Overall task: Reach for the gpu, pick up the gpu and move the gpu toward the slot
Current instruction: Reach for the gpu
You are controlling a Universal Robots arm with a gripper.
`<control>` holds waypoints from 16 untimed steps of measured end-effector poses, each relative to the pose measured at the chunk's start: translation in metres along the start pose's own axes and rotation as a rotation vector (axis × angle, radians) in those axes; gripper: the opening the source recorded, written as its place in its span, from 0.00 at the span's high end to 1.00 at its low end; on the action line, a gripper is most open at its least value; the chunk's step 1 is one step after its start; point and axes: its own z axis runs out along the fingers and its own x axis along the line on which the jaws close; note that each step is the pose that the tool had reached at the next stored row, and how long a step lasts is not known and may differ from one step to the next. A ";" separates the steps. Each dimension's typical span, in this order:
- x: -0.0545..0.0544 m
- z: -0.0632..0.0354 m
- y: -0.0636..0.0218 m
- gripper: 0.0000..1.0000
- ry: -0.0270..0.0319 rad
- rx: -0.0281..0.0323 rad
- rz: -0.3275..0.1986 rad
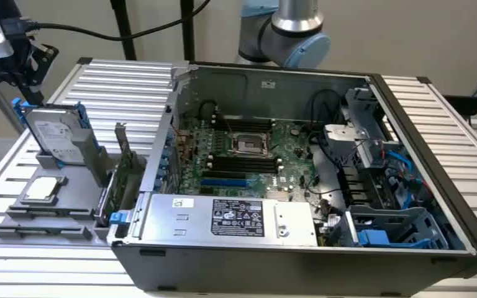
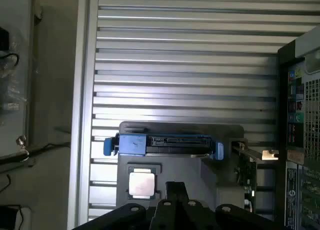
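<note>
In the exterior view, we see the gpu (image 1: 125,177) standing on edge in a grey holder (image 1: 48,218), just beside the outer wall of the open computer case (image 1: 305,268). On the same holder, toward the exterior view's left, are a hard drive (image 1: 56,133) with blue rails and a small processor chip (image 1: 41,189). The robot arm (image 1: 292,31) rises behind the case, whose motherboard (image 1: 247,155) lies exposed.

In the wrist view, we look down on the holder (image 2: 227,135). The gpu (image 2: 247,170) appears edge-on, its silver bracket (image 2: 263,154) catching the light, between the hard drive (image 2: 162,144) and the case (image 2: 300,140). The gripper (image 2: 175,202) hangs above the holder, well apart from the card and holding nothing; we cannot tell how far open it is.

We judge the card light and stiff but fragile. Its faces carry components, so we would grip it across the bare upper edge of the board, away from the bracket, and lift it straight up so it does not bind in the holder.
</note>
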 end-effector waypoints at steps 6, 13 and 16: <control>0.000 0.0000 0.0000 0.89 0.0000 0.0000 0.000; 0.000 -0.0001 -0.0001 0.89 0.0001 0.0001 0.000; 0.000 0.0000 -0.0040 0.89 0.0001 0.0014 0.001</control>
